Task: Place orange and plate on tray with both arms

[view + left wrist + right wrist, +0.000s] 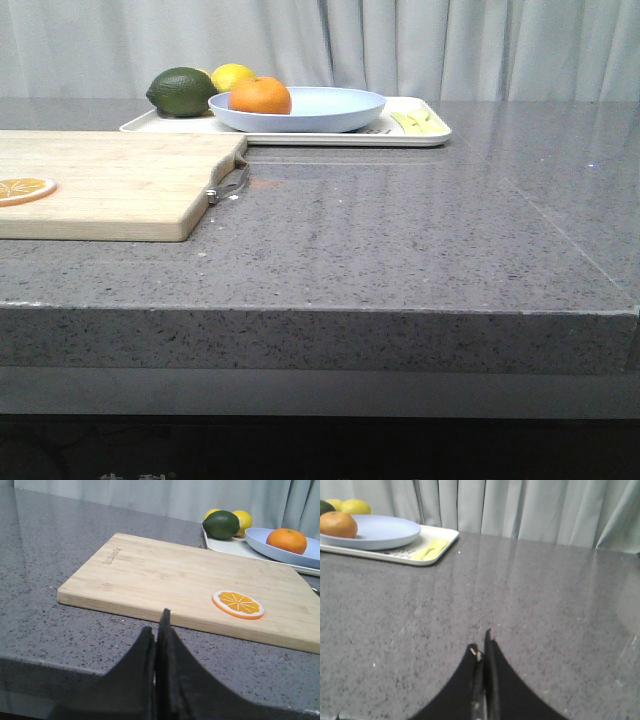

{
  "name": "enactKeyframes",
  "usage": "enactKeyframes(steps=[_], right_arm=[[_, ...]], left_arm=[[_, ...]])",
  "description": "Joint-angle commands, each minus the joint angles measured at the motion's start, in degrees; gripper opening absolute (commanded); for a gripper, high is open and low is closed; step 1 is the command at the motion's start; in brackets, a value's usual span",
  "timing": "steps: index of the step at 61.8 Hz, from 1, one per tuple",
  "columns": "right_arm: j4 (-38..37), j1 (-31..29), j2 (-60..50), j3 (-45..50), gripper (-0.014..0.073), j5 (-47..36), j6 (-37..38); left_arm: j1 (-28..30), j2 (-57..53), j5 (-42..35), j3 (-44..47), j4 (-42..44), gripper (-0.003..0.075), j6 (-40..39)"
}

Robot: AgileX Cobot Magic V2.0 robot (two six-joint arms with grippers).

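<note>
The orange [261,95] lies in the pale blue plate [330,115], and the plate rests on the cream-white tray [425,136] at the back of the counter. All three show in both wrist views too: orange [286,540] [338,524], plate [305,557] [385,530], tray [225,546] [427,560]. My left gripper [157,622] is shut and empty, low at the counter's near edge in front of the cutting board. Over bare counter, far from the tray, my right gripper [481,645] is shut and empty as well. Neither gripper appears in the front view.
A light wooden cutting board [110,185] with a metal handle [228,187] lies at the left, with a dried orange slice [22,188] on it. On the tray's left part sit a dark green fruit [181,91] and a lemon [233,76]; pale yellow pieces [418,121] lie at its right end.
</note>
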Motion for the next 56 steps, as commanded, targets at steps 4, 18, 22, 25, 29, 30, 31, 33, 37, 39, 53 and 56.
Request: enactKeyframes(steps=[4,18,22,25,29,30,31,33,37,39,53,56], right_arm=[[2.11,-0.02,-3.59,4.19,-0.0068,-5.57,-0.27],[2.17,-0.02,-9.99,3.97,-0.0068,3.31,-0.27],[2.17,-0.02,-10.30,3.97,-0.0068,3.89,-0.27],[2.17,-0.02,-10.29,3.97,-0.0068,4.44,-0.27],[2.17,-0.02,-10.25,3.97,-0.0068,4.55,-0.27],[2.17,-0.02,-10.25,3.97,-0.0068,4.55,-0.27],[2.17,-0.02,-10.25,3.97,-0.0068,4.55,-0.27],[2.17,-0.02,-10.25,3.97,-0.0068,4.55,-0.27],[2.17,-0.02,-10.25,3.97,-0.0068,4.55,-0.27],[2.17,-0.02,-10.25,3.97,-0.0068,4.55,-0.27],[2.17,-0.02,-10.25,3.97,-0.0068,4.55,-0.27],[2.17,-0.02,-10.25,3.97,-0.0068,4.55,-0.27]], left_arm=[[0.13,-1.17,-4.96,0.25,-0.48,-0.0017,-0.47],[0.13,-1.17,-4.96,0.25,-0.48,-0.0017,-0.47],[0.13,-1.17,-4.96,0.25,-0.48,-0.0017,-0.47],[0.13,-1.17,-4.86,0.25,-0.48,-0.0017,-0.47],[0.13,-1.17,-4.86,0.25,-0.48,-0.0017,-0.47],[0.13,-1.17,-4.86,0.25,-0.48,-0.0017,-0.47],[0.13,-1.17,-4.86,0.25,-0.48,-0.0017,-0.47],[0.13,-1.17,-4.86,0.25,-0.48,-0.0017,-0.47],[0.13,-1.17,-4.86,0.25,-0.48,-0.0017,-0.47],[0.13,-1.17,-4.86,0.25,-0.48,-0.0017,-0.47],[0.13,-1.17,-4.86,0.25,-0.48,-0.0017,-0.47],[0.13,-1.17,-4.86,0.25,-0.48,-0.0017,-0.47]])
